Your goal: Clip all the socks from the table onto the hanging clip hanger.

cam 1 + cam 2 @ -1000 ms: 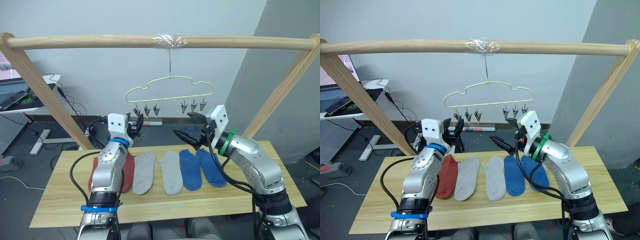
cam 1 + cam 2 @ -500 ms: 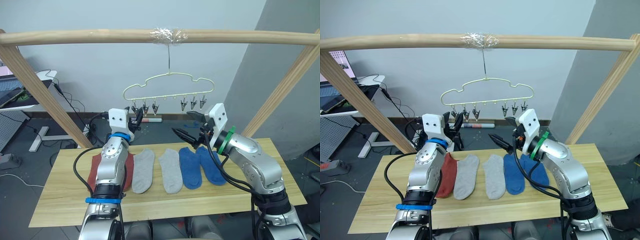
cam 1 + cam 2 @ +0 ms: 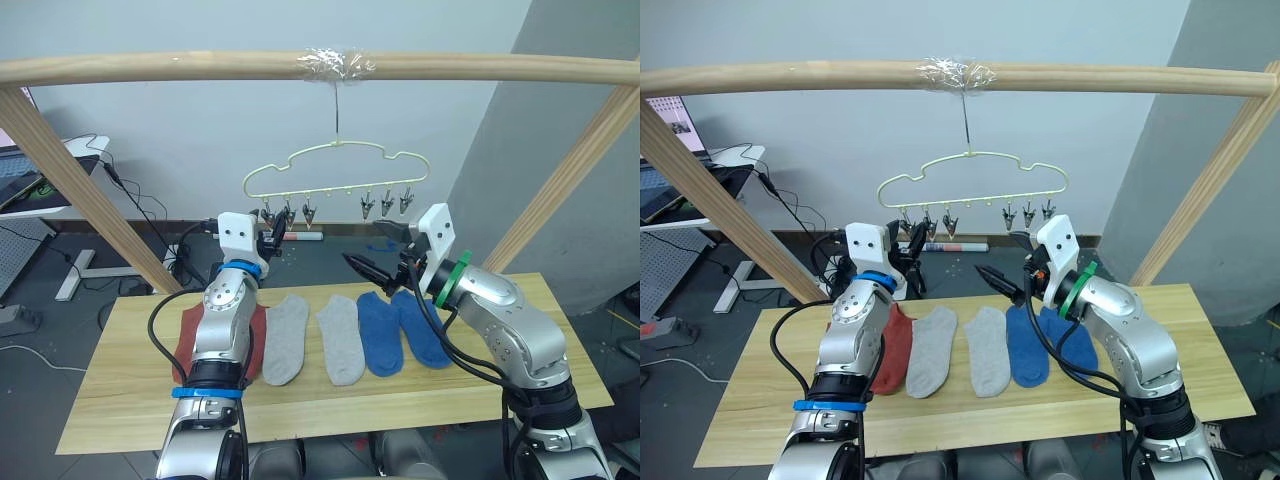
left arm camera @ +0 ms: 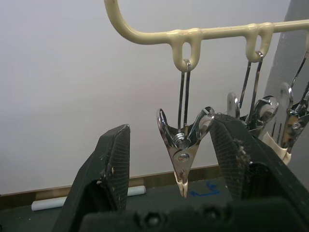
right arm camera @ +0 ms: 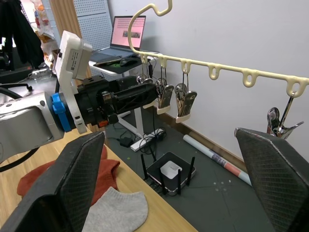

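Six socks lie in a row on the table (image 3: pixel 120 405): two rust-red ones (image 3: pixel 186 338) partly behind my left arm, two grey (image 3: pixel 286 338) (image 3: pixel 341 340) and two blue (image 3: pixel 378 336) (image 3: pixel 424 338). The clip hanger (image 3: pixel 335 165) hangs from the pole above them with empty clips. My left gripper (image 3: pixel 269 240) is raised to the leftmost clip (image 4: pixel 183 154); it is open, and the clip hangs between its fingers (image 4: pixel 113 159), nearest one of them. My right gripper (image 3: pixel 372 248) is open and empty, held in the air over the blue socks, below the right-hand clips (image 3: pixel 385 206).
A thick wooden pole frame (image 3: pixel 300 68) spans the table, its slanted legs at both sides. A white desk with a laptop (image 3: pixel 30 190) stands at the far left. A router (image 5: pixel 170 171) and a tube (image 3: pixel 305 240) lie on the floor behind the table.
The camera has tilted a little. My left gripper has dropped slightly and closed in on the leftmost clip. The right gripper and the socks have stayed put.
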{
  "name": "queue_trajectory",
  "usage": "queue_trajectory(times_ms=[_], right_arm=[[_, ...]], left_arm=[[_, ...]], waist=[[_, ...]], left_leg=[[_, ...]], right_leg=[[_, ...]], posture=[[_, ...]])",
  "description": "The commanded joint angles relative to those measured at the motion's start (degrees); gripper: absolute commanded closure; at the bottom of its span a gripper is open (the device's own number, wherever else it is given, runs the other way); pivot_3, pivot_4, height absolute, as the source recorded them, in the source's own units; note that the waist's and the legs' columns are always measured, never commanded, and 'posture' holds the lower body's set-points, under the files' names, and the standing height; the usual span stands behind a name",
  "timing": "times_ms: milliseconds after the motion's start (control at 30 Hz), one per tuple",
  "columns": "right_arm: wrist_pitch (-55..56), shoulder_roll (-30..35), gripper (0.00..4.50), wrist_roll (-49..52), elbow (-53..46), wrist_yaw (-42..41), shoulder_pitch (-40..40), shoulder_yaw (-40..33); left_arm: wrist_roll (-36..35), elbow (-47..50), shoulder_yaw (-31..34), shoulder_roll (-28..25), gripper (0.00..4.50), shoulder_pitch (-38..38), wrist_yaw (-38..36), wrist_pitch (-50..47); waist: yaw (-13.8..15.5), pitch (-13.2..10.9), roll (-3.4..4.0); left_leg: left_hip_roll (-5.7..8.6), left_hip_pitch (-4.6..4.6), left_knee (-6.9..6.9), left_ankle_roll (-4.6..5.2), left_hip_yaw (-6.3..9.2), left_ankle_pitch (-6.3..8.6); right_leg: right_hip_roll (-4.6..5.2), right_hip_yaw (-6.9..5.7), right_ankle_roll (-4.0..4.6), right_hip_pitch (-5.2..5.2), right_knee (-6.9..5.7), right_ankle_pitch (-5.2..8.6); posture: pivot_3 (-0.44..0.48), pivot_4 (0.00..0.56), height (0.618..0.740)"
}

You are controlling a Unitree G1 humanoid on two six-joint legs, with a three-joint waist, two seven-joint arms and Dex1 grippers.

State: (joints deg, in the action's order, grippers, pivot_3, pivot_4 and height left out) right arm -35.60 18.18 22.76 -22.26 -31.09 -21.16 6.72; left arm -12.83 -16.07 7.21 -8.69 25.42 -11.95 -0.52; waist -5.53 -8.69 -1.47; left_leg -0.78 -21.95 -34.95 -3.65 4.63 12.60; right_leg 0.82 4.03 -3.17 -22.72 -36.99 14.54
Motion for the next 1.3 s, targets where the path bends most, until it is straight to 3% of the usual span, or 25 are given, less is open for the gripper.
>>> queue_trajectory(times_ms=[33,433,533,667,833,933,1033,1300], right_arm=[[0.8,-0.6,0.00,0.7,-1.8,0.4,-1.6,-0.8],[0.5,-1.1,0.00,0.9,-1.8,0.7,-1.9,-0.7],[0.7,-1.2,0.00,0.8,-1.6,0.7,-2.0,-0.6],[0.7,-1.2,0.00,0.8,-1.4,0.8,-2.1,-0.7],[-0.7,-0.9,0.00,0.0,-2.4,2.6,0.0,-0.5],[-1.0,1.7,0.00,-4.3,-1.1,4.2,5.1,1.5],[-1.0,0.8,0.00,-8.1,4.9,10.5,9.3,-1.0],[5.4,2.6,0.00,-17.1,25.5,15.0,9.9,-1.3]], left_arm=[[0.2,1.0,0.6,-0.2,1.75,2.1,-0.2,2.0],[-0.5,1.7,0.7,-0.2,1.75,2.5,-0.9,2.6],[-0.9,1.9,0.7,-0.1,2.34,2.3,-1.5,2.7],[-0.9,1.8,0.7,0.0,3.60,2.2,-1.8,2.7],[-1.0,2.5,0.6,-0.1,4.46,2.4,-1.8,2.1],[-0.7,3.7,0.1,-0.9,4.50,2.3,-2.1,0.2],[-0.3,5.6,-0.6,-2.3,4.50,1.2,-3.2,-2.8],[-1.3,11.9,-0.3,-4.2,4.50,-4.6,-5.3,-7.7]], waist=[[0.0,0.0,0.00],[-0.2,0.0,-0.01],[-0.2,0.0,-0.01],[-0.2,0.0,-0.01],[-0.2,0.0,-0.01],[0.0,0.0,-0.04],[0.0,0.0,-0.04],[-0.1,0.1,-0.02]], left_leg=[[0.00,0.00,0.00,0.00,0.00,0.00],[0.00,0.00,0.00,0.00,0.00,0.00],[0.00,-0.01,0.00,0.00,0.00,0.00],[0.00,-0.01,0.00,0.00,0.00,0.00],[0.00,-0.01,0.00,0.00,0.00,0.00],[0.00,-0.03,0.00,0.00,0.02,0.00],[0.01,-0.03,0.00,0.00,0.00,0.00],[0.01,0.07,-0.01,0.00,-0.04,-0.01]], right_leg=[[0.00,0.00,0.00,0.00,0.00,0.00],[0.00,0.00,-0.01,-0.01,-0.01,0.00],[0.00,0.00,-0.01,-0.01,-0.01,0.00],[0.00,0.00,-0.01,-0.01,-0.01,0.00],[0.00,0.00,-0.01,-0.01,-0.01,-0.01],[0.00,-0.02,-0.01,-0.01,0.00,-0.01],[0.02,0.00,-0.01,-0.01,0.00,-0.01],[0.00,0.04,-0.02,-0.01,-0.14,-0.03]], posture=[[-0.156,0.140,0.740],[-0.150,0.139,0.740],[-0.150,0.132,0.740],[-0.149,0.130,0.740],[-0.137,0.119,0.740],[-0.129,0.116,0.740],[-0.105,0.108,0.740],[-0.085,0.096,0.740]])
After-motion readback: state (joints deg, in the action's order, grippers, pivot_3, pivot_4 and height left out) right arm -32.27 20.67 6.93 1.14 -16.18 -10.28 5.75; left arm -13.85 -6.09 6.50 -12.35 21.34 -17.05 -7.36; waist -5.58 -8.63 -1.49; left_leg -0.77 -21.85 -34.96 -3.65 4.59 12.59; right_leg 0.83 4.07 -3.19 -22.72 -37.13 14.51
